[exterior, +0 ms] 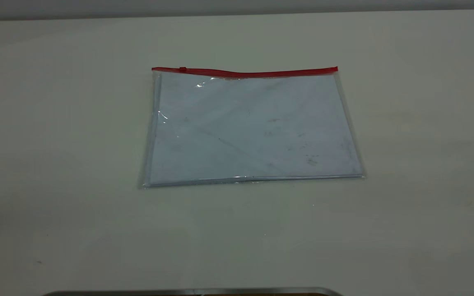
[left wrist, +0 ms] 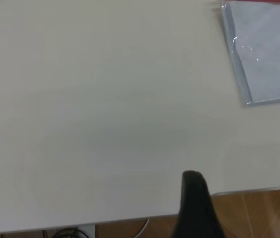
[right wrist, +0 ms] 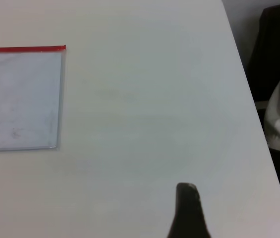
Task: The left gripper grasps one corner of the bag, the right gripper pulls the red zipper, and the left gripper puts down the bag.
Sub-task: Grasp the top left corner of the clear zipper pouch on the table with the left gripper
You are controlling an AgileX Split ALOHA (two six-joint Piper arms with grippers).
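Lying flat on the pale table, the bag, untouched.

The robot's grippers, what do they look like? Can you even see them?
Only a little. In each wrist view one black fingertip pokes in over the white table. The left gripper shows a dark, blunt, rounded finger. The right gripper shows a similar black finger, narrowing toward a rounded tip. No cables or markings show, and the exterior view shows no arms.
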